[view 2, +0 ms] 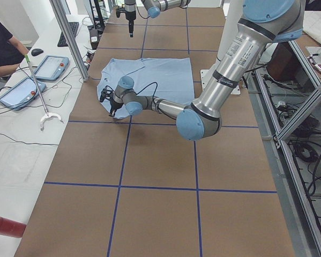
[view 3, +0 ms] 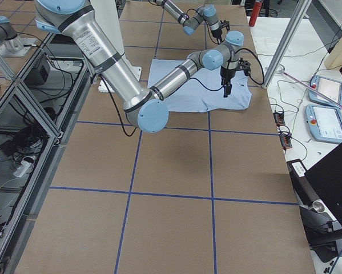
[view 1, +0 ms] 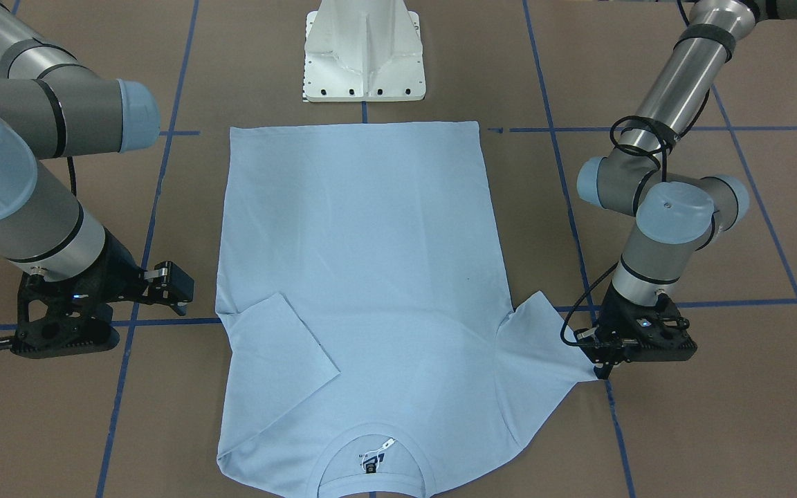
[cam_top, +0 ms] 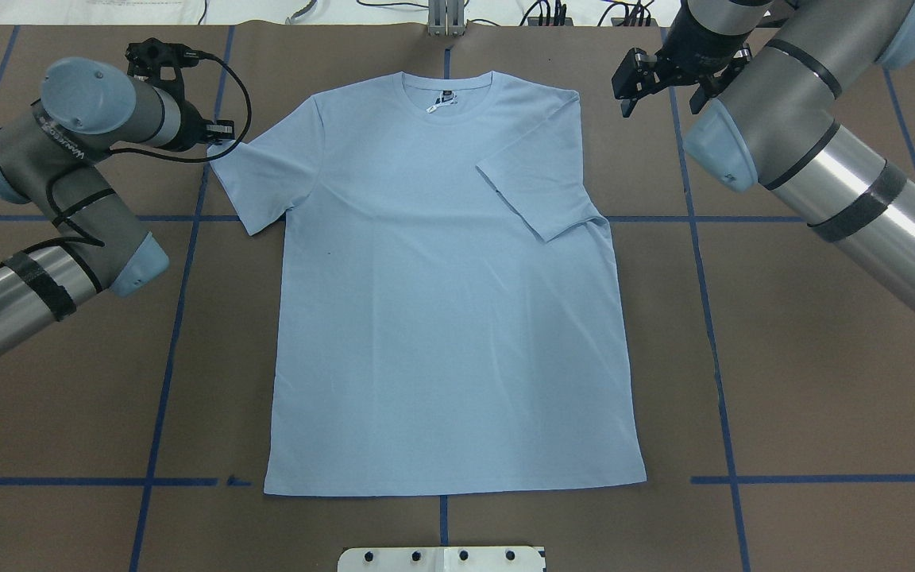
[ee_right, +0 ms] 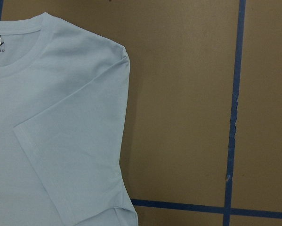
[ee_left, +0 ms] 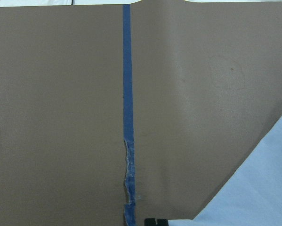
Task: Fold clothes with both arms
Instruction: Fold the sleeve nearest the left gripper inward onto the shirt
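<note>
Ribbed collar [view 1: 371, 477] up front, light blue T-shirt [view 1: 364, 277] flat on the brown table [view 1: 717, 429]. Left gripper [view 1: 605, 372] pinches the tip of the spread sleeve [view 1: 544, 346], which lies inward of it. Right gripper [view 1: 176, 287] hovers empty beside the folded sleeve [view 1: 281, 346], its jaws wide open.

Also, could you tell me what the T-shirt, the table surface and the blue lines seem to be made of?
T-shirt: soft matte knit, likely cotton jersey; it lies limp with fine creases.
Table surface: matte brown paper or card, probably; flat and unglossy.
Blue lines: adhesive tape, seemingly; one strip is torn and ragged.
</note>
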Controlling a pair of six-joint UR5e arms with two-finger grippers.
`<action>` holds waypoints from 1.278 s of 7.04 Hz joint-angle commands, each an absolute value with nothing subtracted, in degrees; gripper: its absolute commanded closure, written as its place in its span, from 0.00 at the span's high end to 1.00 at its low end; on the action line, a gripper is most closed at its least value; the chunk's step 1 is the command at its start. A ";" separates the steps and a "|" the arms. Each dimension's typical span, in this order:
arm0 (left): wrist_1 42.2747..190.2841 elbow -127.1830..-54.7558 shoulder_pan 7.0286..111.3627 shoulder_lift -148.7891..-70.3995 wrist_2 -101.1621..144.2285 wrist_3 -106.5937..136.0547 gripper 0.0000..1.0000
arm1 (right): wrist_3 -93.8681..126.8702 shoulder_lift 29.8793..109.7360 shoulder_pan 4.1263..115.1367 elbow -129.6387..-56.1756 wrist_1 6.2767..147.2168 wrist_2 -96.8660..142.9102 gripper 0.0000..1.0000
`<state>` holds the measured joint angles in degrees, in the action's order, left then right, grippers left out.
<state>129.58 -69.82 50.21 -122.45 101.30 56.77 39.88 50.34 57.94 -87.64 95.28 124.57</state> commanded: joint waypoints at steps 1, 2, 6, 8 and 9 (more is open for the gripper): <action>118.08 -76.45 45.73 -125.74 101.16 64.90 0.00 | 39.81 50.45 57.92 -87.45 95.27 124.54 1.00; 116.56 -75.86 42.48 -129.43 101.08 70.69 0.00 | 39.73 50.54 57.92 -87.45 95.27 124.54 1.00; 121.95 -54.86 40.25 -146.07 96.54 74.53 0.00 | 39.73 50.71 57.92 -87.19 95.19 124.54 1.00; 126.46 -51.95 40.25 -146.34 96.24 74.44 0.00 | 39.73 50.80 57.92 -87.10 95.19 124.45 1.00; 129.52 -51.86 40.34 -146.34 96.24 74.44 0.00 | 39.73 50.71 57.92 -87.10 95.19 124.45 1.00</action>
<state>126.41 -52.45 40.27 -146.22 96.39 74.47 39.73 50.78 57.93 -87.14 95.19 124.46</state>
